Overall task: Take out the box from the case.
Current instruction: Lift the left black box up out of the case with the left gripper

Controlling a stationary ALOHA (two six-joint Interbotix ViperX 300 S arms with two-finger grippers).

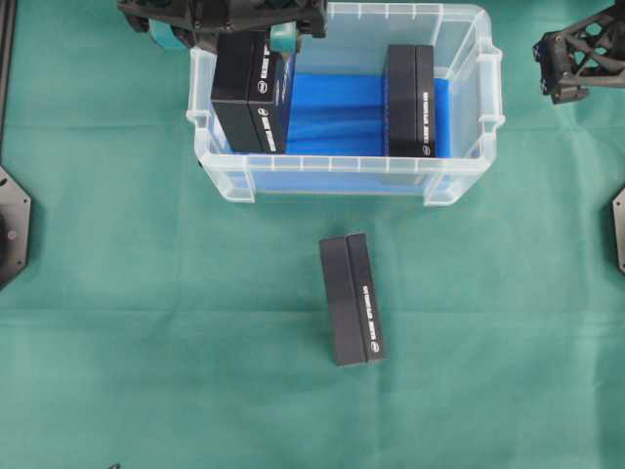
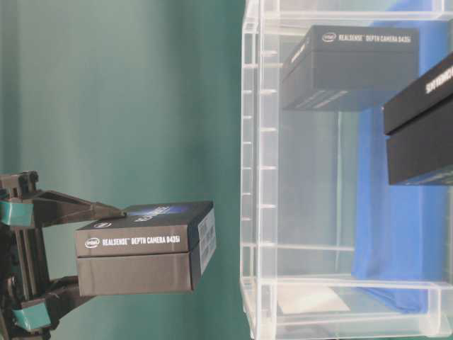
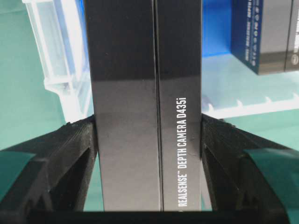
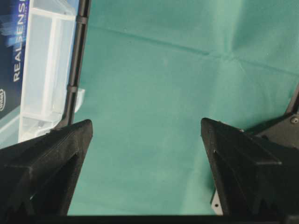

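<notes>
1. The held box [image 1: 252, 91], black with white lettering, sat clamped between the jaws of the left gripper [image 1: 227, 31], over the left end of the case [image 1: 342, 178]. In the overhead view it overlapped the case's left wall and rim.
2. The table-level view, which appears turned on its side, showed that box [image 2: 145, 248] clear of the case's rim [image 2: 249, 177], with open green backdrop between them. The overhead view could not show that gap.
3. The left wrist view showed both fingers [image 3: 70, 154] pressed flat against the box's long sides [image 3: 145, 107], lettering running lengthwise.
4. The case was clear plastic with a blue cloth [image 1: 337, 112] on its bottom. A second black box [image 1: 410, 98] stood inside near the right wall, well apart from the held one.
5. A third black box [image 1: 353, 298] lay on the green table cloth [image 1: 146, 342] in front of the case, apart from its front wall, with bare cloth on all sides.
6. The right gripper [image 1: 576, 59] hung beside the case's right end, outside it. Its wrist view showed the jaws wide apart with nothing between the fingers [image 4: 51, 158], only cloth below and the case's corner [image 4: 46, 70] at the left edge.
</notes>
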